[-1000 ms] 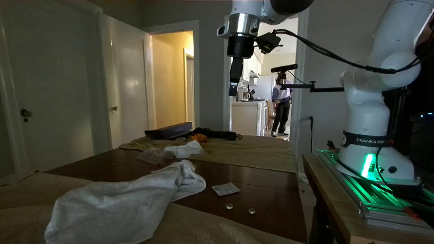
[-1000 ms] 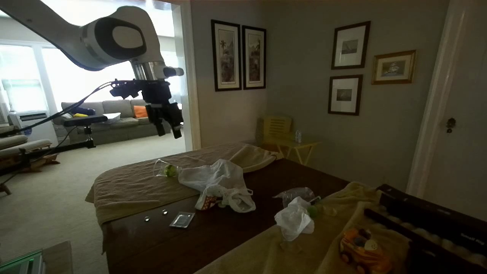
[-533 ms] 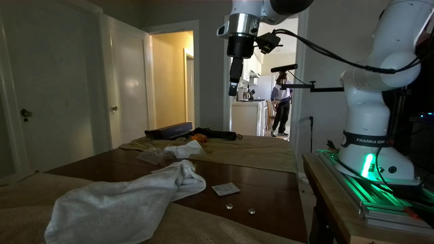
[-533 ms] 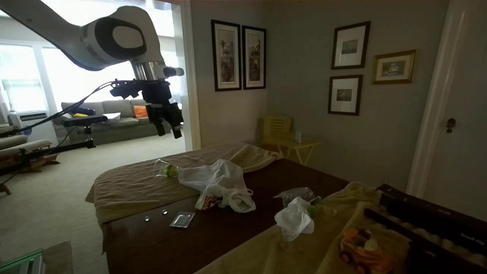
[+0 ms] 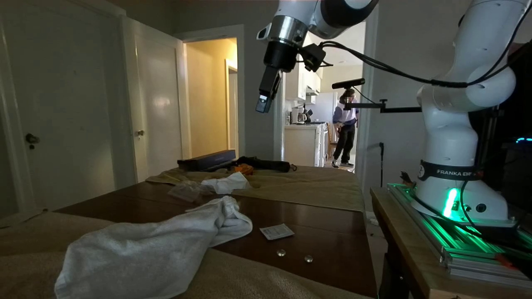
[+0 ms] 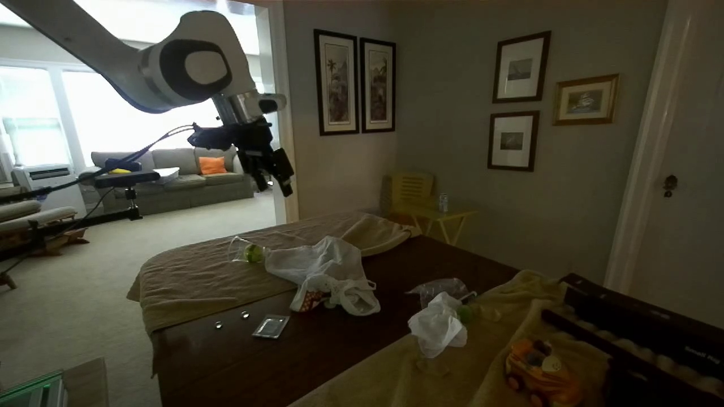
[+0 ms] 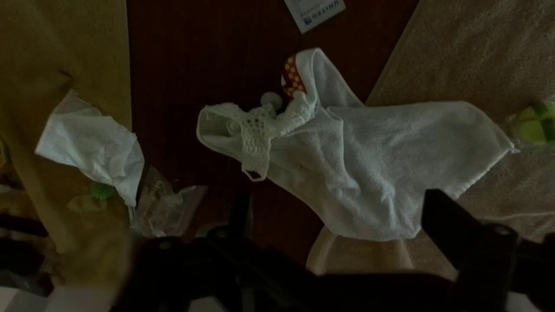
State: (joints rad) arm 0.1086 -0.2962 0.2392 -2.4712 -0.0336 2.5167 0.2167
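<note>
Jaws wide apart, clear of the white cloth [image 7: 377,164] below.

Grey walls [image 6: 444,85], dimly lit, carry framed pictures [image 6: 521,66]; a yellow chair [image 6: 412,187] stands near a yellow table [image 6: 449,215]. Bright windows [image 6: 107,127] lie behind a grey sofa [image 6: 192,195] on pale carpet [image 6: 189,232]. An open white door [image 5: 158,99] adjoins a hallway [image 5: 208,95] in warm light.

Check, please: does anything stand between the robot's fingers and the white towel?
Nothing visible does. The open fingers hang above the white towel, with free air beneath them in both exterior views. The flat packet and clear plastic lie apart from the towel, not on it.
</note>
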